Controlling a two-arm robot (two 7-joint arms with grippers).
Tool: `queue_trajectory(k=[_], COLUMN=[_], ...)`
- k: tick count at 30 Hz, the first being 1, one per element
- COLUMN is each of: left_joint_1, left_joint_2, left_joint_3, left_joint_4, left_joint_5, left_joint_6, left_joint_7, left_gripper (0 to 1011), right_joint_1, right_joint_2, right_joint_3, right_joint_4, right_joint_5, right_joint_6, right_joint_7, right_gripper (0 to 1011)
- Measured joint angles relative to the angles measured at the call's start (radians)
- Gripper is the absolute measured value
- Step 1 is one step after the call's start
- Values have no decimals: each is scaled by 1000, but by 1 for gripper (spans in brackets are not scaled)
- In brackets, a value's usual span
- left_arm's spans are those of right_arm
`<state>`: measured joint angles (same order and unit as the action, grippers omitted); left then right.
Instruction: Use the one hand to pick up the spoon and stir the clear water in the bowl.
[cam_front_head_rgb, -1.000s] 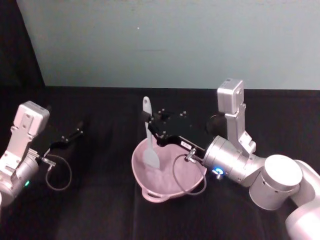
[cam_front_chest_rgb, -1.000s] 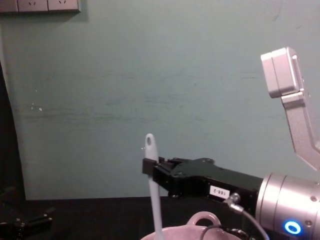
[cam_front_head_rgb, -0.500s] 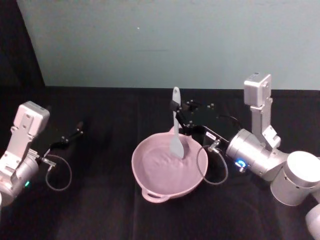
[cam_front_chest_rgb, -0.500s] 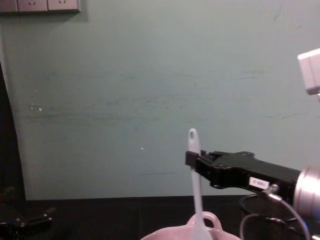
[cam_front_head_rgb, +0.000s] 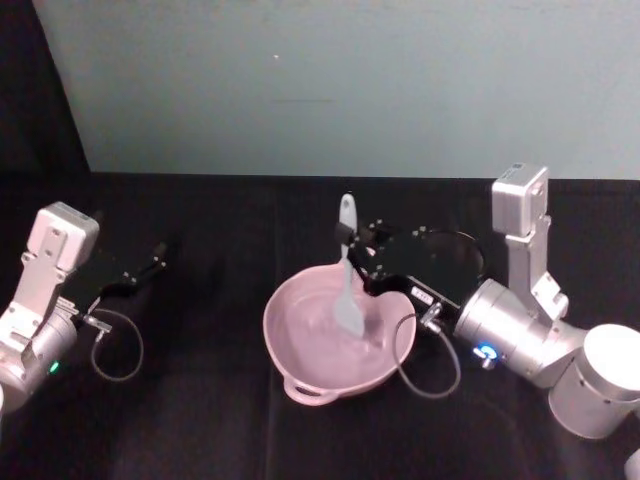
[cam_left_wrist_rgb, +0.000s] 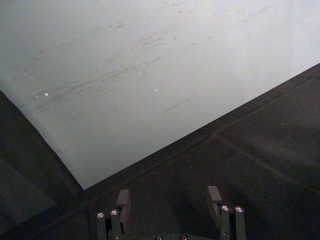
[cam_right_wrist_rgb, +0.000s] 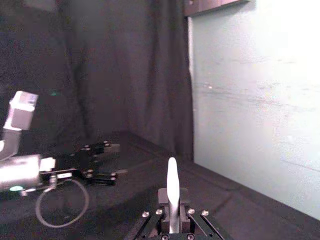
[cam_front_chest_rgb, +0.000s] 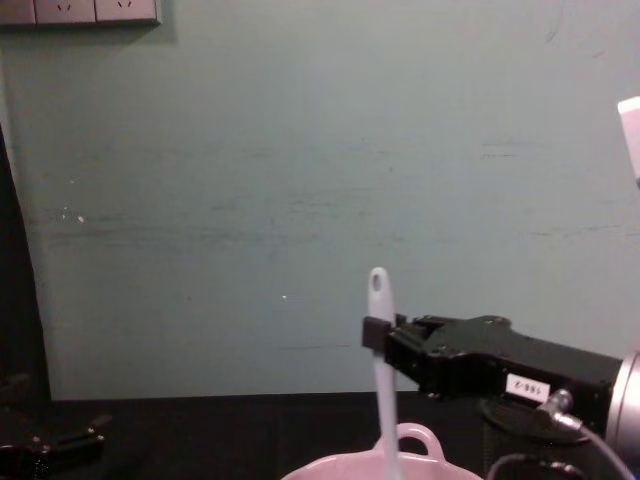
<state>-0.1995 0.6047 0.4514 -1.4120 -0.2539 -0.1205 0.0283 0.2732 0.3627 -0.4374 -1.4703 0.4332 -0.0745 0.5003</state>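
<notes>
A pale pink bowl (cam_front_head_rgb: 278, 340) sits mid-table, its loop handle (cam_front_head_rgb: 308, 393) facing me. The white spoon (cam_front_head_rgb: 347, 272) stands nearly upright, its flat head down inside the bowl's right half. My right gripper (cam_front_head_rgb: 349, 240) reaches in from the right and is shut on the spoon's handle just below the holed tip. The chest view has the spoon (cam_front_chest_rgb: 379, 345) in the right gripper (cam_front_chest_rgb: 374, 333) above the bowl's rim (cam_front_chest_rgb: 340, 467). In the right wrist view the spoon's tip (cam_right_wrist_rgb: 172, 182) sticks out between the fingers. My left gripper (cam_front_head_rgb: 150, 266) rests open at the far left.
A black mesh cup (cam_front_head_rgb: 455, 250) stands behind the right gripper, close to its body. A thin cable (cam_front_head_rgb: 425, 375) loops from the right wrist beside the bowl's right rim. The teal wall (cam_front_head_rgb: 320, 90) closes the back of the black table.
The right gripper swept the spoon from the bowl's left side to just right of its middle, then came back slightly left. The left arm stayed still.
</notes>
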Motion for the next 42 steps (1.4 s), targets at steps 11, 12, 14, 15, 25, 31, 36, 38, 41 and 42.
queue_trajectory(k=[11, 12, 14, 15, 25, 31, 36, 38, 41, 42], left_joint_1=[0, 0, 0, 0, 0, 0, 0, 0, 0, 0], left_joint_2=[0, 0, 0, 0, 0, 0, 0, 0, 0, 0], left_joint_3=[0, 0, 0, 0, 0, 0, 0, 0, 0, 0], left_joint_4=[0, 0, 0, 0, 0, 0, 0, 0, 0, 0], left_joint_5=[0, 0, 0, 0, 0, 0, 0, 0, 0, 0], left_joint_6=[0, 0, 0, 0, 0, 0, 0, 0, 0, 0], left_joint_7=[0, 0, 0, 0, 0, 0, 0, 0, 0, 0], left_gripper=[1005, 1005, 1005, 1005, 1005, 1005, 1005, 1005, 1005, 1005], right_joint_1=[-18, -15, -4, 0, 63, 79, 71, 61, 46, 42], right_joint_2=[-35, -39, -49, -53, -88, -75, -53, -40, -25, -22], right_joint_3=[-56, -59, -66, -68, -73, -50, -18, -2, 12, 14], right_joint_4=[-30, -26, -14, -8, 84, 114, 111, 99, 80, 75], right_joint_5=[0, 0, 0, 0, 7, 0, 0, 1, 1, 1], right_joint_6=[2, 0, -3, -5, -17, -23, -28, -28, -25, -24], right_joint_7=[16, 18, 20, 20, 34, 19, 0, -8, -12, -12], right_gripper=[112, 112, 112, 112, 112, 112, 112, 112, 112, 112])
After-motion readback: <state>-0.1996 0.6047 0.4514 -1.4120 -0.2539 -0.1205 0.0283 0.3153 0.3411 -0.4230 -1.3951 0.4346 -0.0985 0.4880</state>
